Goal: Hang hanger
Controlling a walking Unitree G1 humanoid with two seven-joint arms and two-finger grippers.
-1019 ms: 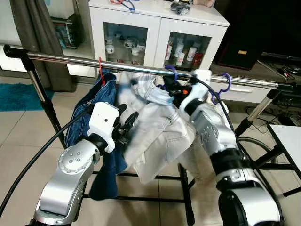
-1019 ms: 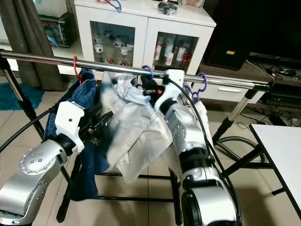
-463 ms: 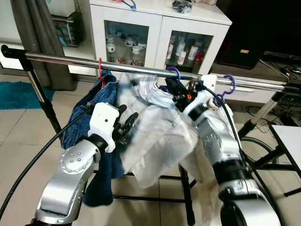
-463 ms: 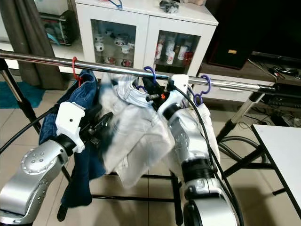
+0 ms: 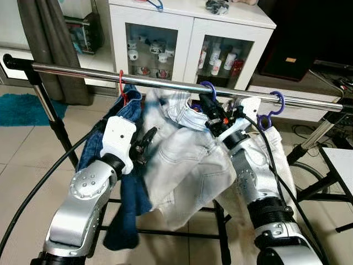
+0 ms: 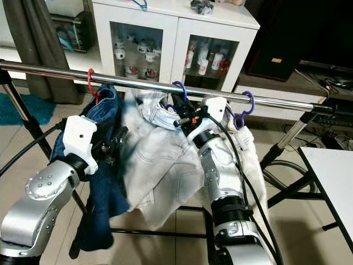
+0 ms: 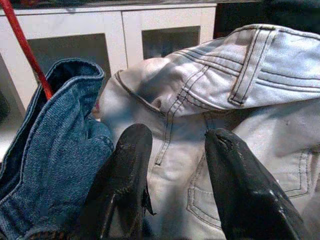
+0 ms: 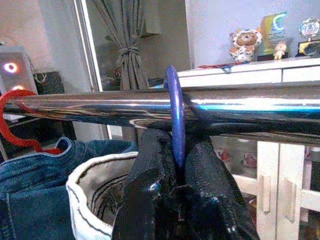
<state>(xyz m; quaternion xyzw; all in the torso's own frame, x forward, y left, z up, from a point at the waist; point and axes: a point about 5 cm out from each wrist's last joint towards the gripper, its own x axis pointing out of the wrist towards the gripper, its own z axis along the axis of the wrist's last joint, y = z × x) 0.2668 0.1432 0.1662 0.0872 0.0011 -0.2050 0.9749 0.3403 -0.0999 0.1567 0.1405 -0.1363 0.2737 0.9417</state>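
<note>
We see blue plastic hanger hook (image 8: 174,116) looped over shiny steel rail (image 8: 240,107), pale washed-denim jeans (image 5: 190,160) hanging from it. Right gripper (image 8: 176,187) pinches hanger neck just below rail, fingers pressed together. Left gripper (image 7: 172,175) spread, fingertips against pale jeans; dark blue jeans (image 7: 47,165) on red hanger (image 5: 122,83) just beside. Beyond grippers, white glass-door cabinet (image 5: 188,41) holds small bottles and figurines; labels unreadable.
</note>
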